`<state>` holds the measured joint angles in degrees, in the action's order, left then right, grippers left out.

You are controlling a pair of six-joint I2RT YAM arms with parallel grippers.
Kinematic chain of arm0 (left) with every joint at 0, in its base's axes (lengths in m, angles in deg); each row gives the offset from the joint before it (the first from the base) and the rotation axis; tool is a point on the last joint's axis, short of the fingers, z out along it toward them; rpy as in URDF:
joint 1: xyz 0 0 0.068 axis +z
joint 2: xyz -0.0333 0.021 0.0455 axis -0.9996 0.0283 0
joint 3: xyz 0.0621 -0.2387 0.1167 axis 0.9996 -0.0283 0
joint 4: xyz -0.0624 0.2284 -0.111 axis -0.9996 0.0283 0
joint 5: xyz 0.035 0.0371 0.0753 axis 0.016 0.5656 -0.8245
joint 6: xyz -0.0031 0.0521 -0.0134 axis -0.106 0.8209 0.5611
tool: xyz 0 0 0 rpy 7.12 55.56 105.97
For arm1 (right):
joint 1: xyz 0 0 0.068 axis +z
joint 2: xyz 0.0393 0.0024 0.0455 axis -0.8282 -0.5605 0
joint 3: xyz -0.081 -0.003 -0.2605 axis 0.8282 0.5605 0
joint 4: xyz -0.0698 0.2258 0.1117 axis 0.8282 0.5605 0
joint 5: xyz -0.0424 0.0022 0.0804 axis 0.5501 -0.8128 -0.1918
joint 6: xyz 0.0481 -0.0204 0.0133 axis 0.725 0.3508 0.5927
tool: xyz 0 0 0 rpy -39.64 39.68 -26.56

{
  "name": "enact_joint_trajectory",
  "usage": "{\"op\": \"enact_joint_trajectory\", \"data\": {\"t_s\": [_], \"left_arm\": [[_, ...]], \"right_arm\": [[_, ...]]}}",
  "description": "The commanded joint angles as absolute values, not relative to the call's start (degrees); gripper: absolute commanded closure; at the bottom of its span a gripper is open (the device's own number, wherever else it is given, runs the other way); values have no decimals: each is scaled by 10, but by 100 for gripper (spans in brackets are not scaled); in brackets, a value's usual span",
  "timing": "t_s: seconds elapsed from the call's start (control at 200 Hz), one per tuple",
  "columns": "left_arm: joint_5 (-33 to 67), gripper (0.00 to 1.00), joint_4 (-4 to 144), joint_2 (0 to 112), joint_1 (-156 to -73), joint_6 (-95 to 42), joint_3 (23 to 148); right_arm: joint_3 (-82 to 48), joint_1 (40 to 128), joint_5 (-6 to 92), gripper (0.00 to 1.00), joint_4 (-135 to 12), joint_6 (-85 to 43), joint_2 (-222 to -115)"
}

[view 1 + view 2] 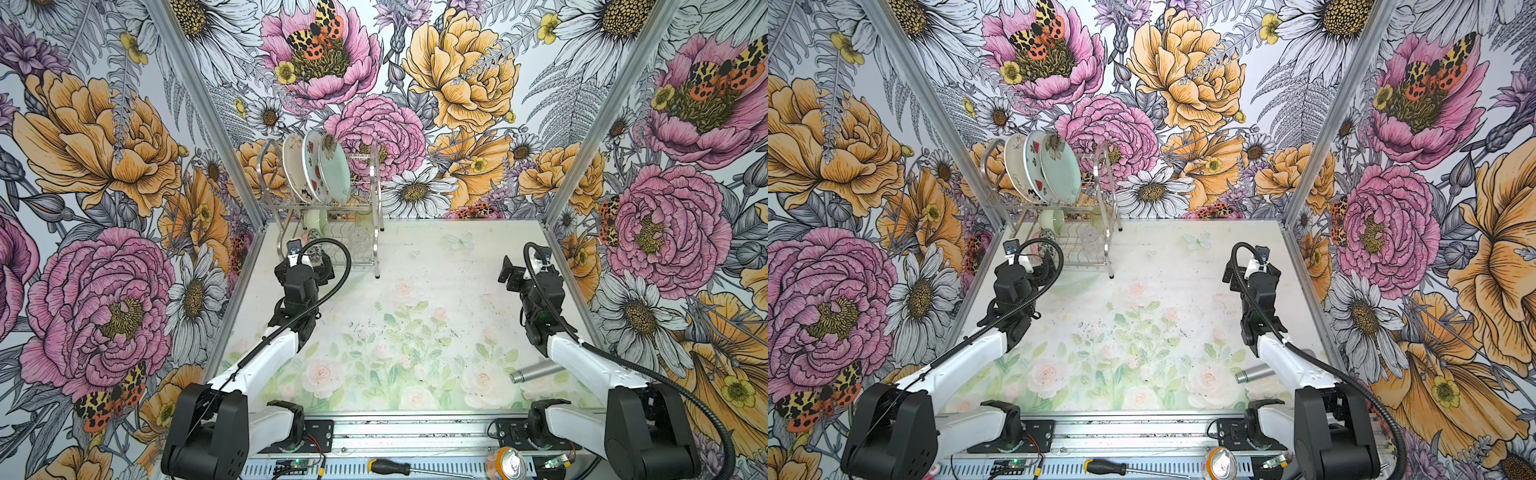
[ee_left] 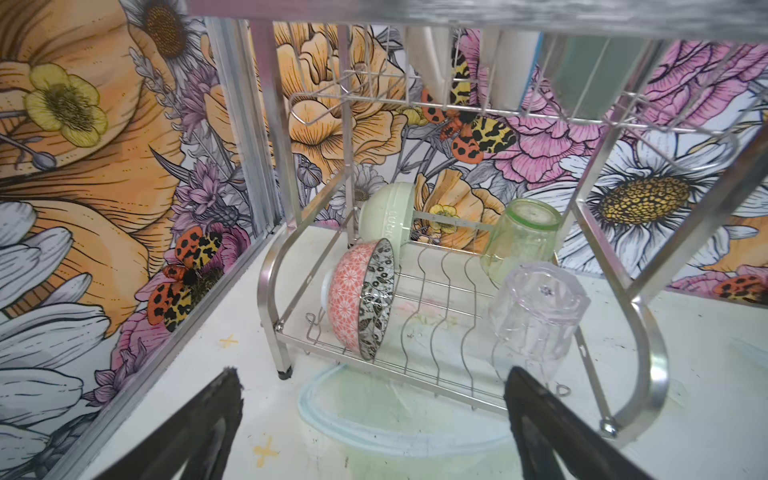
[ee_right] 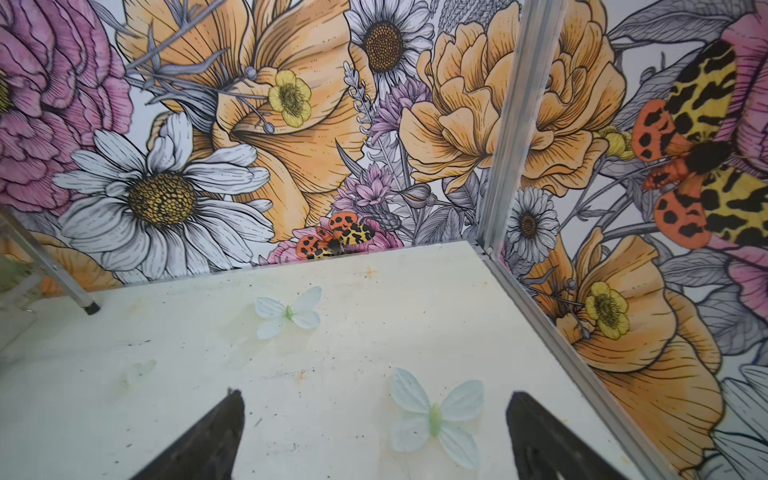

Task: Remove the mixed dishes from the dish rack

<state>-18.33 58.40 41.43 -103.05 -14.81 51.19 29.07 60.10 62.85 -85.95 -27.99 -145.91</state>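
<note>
Left claw [image 2: 374, 376] wide apart, facing dish rack [image 2: 654, 374], right claw [image 3: 374, 399] likewise empty

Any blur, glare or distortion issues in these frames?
Left wrist view: dish rack top rail smeared close to the lens, clear glass sharp. Both top views: wide-angle splay; glass nearly lost against pale table. Right wrist view: crisp, even light, no glare.

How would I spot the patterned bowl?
On the table, back left, stands a steel dish rack; look at its lower shelf. The patterned bowl stands on edge there, coral-pink outside, black-and-white inside, unlike the plain pale green bowl behind it.
</note>
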Motion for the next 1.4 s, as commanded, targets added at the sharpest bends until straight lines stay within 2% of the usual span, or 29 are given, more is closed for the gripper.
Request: {"op": "enact_joint_trajectory", "data": {"t_s": [0.0,0.195,0.405,0.575,0.901,1.156,1.276,1.396], "left_arm": [[-194,1,685,426,-1069,-185,556],[-180,1,728,491,-1158,-200,624],[-74,1,733,608,-1189,-288,687],[-102,2,752,685,-1212,-298,743],[-117,4,783,803,-1213,-288,841],[-124,23,804,857,-1217,-268,905],[-140,28,819,879,-1225,-256,935],[-152,38,832,895,-1235,-244,959]], "right_arm": [[269,606,534,1,-780,-216,-1421],[272,606,454,1,-733,-168,-1372],[282,605,442,1,-726,-183,-1385],[282,606,414,2,-726,-175,-1394],[287,606,429,3,-722,-148,-1385],[291,607,445,5,-716,-137,-1379],[291,606,450,6,-714,-133,-1379],[291,606,456,6,-712,-130,-1380]]}}
